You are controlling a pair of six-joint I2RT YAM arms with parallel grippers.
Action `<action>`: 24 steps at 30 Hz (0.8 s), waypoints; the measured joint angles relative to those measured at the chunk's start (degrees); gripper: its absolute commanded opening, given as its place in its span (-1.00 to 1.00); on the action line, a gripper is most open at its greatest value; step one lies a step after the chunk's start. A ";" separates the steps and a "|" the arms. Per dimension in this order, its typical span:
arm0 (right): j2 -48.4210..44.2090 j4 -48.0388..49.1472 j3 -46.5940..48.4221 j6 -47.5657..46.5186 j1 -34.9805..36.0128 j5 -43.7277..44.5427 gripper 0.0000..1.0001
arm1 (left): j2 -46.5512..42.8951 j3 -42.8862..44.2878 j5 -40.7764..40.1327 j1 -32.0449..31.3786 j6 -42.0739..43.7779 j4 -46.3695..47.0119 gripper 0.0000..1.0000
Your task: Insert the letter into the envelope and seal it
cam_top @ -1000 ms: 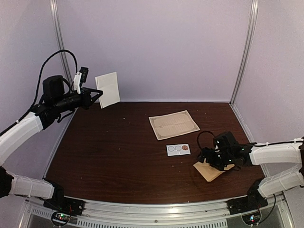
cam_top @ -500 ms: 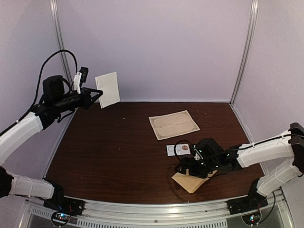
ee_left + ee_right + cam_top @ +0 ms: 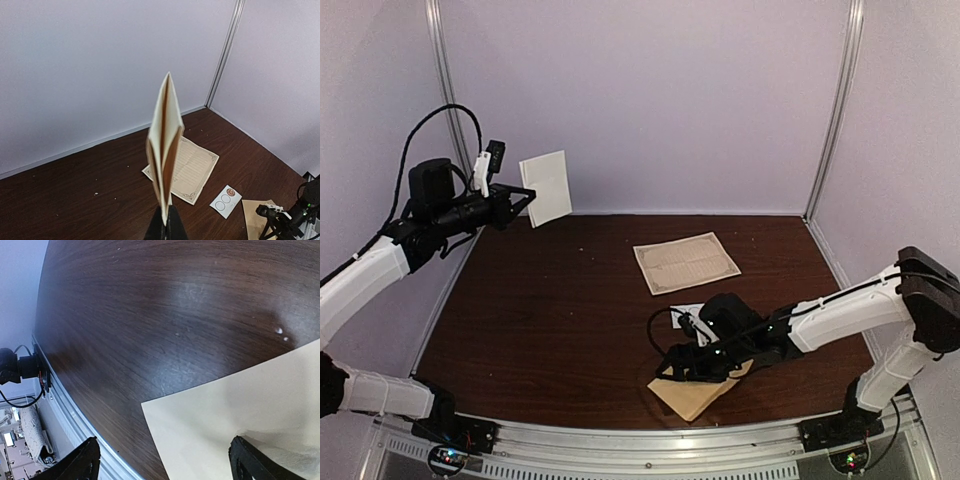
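Envelope (image 3: 695,397) on dark table (image 3: 550,320); lilac walls (image 3: 650,100)

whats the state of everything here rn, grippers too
left gripper, shut on the folded letter, raised above the table
folded letter, folded, held upright in the air
right gripper, open, low over the envelope
envelope, lying flat near the front edge, flap state not clear
bordered sheet, unfolded, flat on the table
sticker card, flat on the table
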 measured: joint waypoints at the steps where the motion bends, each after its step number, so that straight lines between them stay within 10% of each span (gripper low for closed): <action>1: 0.72 0.15 0.57 -0.63 0.07 -0.83 0.82 | 0.00 0.00 0.00 0.00 0.00 0.00 -1.00; 24: -7.15 -14.97 4.31 -3.17 0.17 5.55 0.85 | -0.35 0.00 -0.42 0.00 0.04 0.00 -1.00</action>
